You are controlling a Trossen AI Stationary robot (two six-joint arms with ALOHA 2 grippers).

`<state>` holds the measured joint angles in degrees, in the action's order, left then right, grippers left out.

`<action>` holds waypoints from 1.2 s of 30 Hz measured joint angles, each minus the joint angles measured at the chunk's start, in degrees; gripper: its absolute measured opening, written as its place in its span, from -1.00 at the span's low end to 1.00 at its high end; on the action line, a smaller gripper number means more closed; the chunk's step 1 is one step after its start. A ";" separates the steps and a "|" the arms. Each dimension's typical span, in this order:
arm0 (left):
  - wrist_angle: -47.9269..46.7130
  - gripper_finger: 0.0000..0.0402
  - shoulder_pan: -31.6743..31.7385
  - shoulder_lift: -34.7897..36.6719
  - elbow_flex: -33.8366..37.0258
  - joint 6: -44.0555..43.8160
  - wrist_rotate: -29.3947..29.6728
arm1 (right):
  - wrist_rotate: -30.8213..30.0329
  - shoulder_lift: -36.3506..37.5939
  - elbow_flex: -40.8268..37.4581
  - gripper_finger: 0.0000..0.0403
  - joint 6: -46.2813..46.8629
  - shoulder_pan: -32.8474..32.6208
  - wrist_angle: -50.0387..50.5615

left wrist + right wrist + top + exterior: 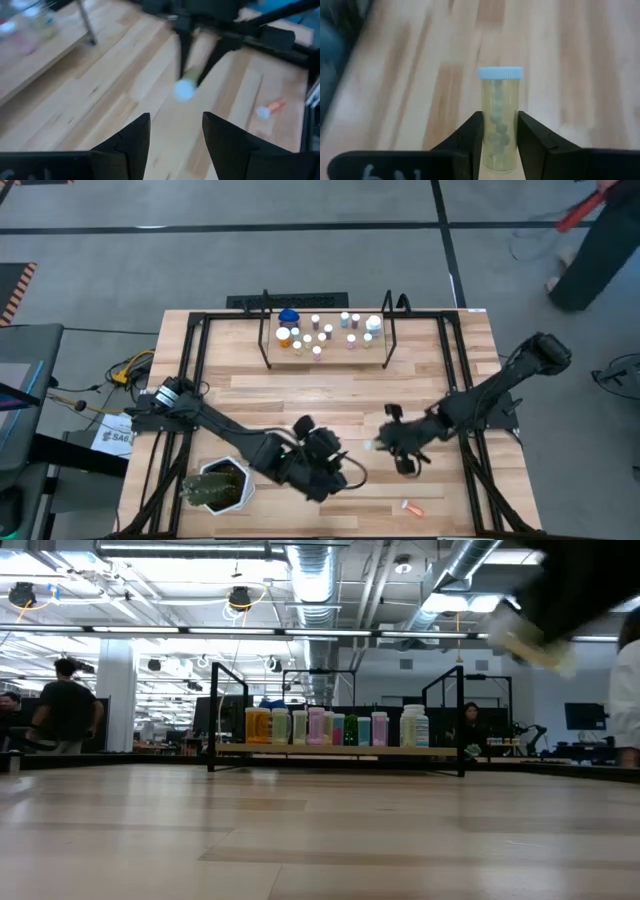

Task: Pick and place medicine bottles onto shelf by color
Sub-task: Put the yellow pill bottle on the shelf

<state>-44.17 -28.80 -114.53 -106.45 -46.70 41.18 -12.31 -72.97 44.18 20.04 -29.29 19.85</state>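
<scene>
My right jaws [499,131] are pressed in on a yellow bottle [500,120] with a light blue cap, pinching its body from both sides above the tabletop [330,395], right of centre. My left jaws [175,137] stand spread, holding nothing, well above the tabletop near the plant [215,485]. Other bottles [320,332] stand in a row on the shelf [375,358] at the far edge; an orange one [412,507] lies near the front edge
</scene>
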 joint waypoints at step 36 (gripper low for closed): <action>-8.47 0.22 11.02 0.86 7.46 4.80 -10.97 | -8.88 14.97 -5.63 -0.42 -6.47 19.73 -2.81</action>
<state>-52.63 -17.78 -113.67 -98.99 -41.90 30.21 -21.19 -58.00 38.55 13.56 -9.56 17.04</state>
